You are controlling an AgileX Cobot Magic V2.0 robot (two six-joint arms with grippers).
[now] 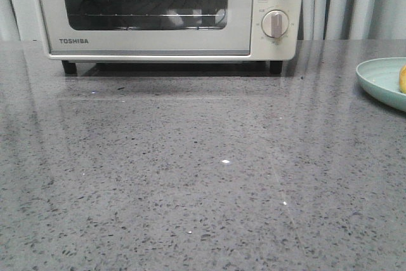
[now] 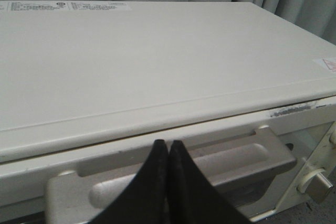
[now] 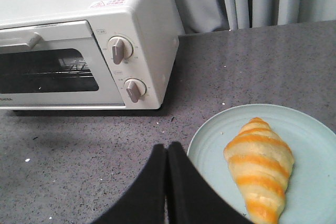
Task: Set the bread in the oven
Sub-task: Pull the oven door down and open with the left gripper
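Bread [image 3: 260, 169]: one golden-yellow roll with orange-brown stripes, lying on a pale green plate [image 3: 310, 129] on the grey speckled counter [image 1: 190, 176]. In the right wrist view it sits just beside the right gripper [image 3: 168, 153], off to one side of the tips, apart from them and not between them. In the front view only a yellow sliver shows at the frame's right edge, on the plate's rim.

Right gripper: black fingers [image 3: 181, 182] pressed together, tips meeting, nothing held; poised over the counter at the plate's near rim.

Oven [image 1: 165, 11]: cream-white, marked TOSHIBA, standing at the back of the counter on black feet, door closed, wire rack visible through the glass, two round dials [image 3: 122, 50] on its right-hand panel. Well apart from the plate.

Left gripper [image 2: 168, 148]: black fingers [image 2: 149, 182] closed against each other, empty; tips in front of the oven's door handle [image 2: 247, 158], near its middle. Whether they touch the handle cannot be told.

Backdrop: grey curtain [image 1: 355, 1] behind the counter.
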